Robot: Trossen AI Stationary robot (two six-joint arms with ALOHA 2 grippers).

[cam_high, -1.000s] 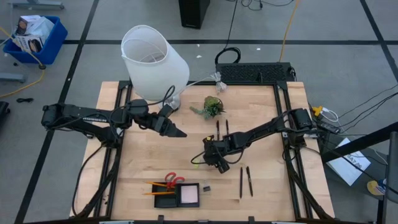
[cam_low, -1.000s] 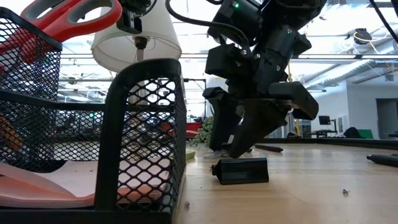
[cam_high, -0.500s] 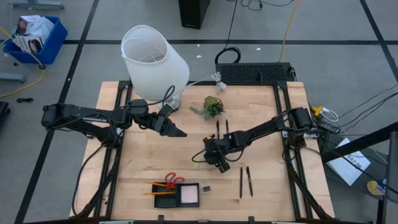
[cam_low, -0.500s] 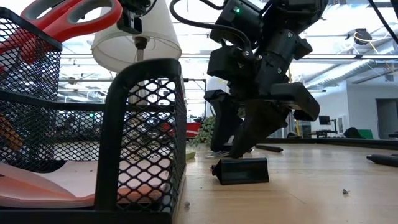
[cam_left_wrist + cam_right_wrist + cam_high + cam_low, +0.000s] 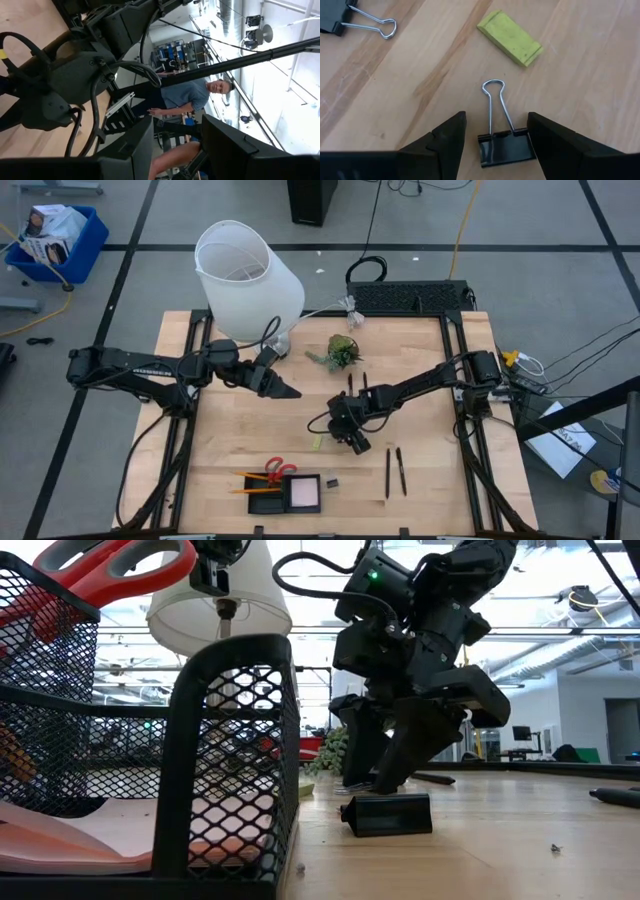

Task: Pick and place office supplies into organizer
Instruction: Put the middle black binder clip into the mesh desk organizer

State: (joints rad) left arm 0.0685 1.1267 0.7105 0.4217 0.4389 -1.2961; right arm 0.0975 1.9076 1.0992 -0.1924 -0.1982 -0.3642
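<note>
Right wrist view: the right gripper hangs spread wide and empty over a black binder clip lying on the table.
A yellow-green piece lies at the clip's 12 o'clock; the organizer sits at the table's 6 o'clock edge, and the left gripper, parted and empty, waits toward 10 o'clock.
</note>
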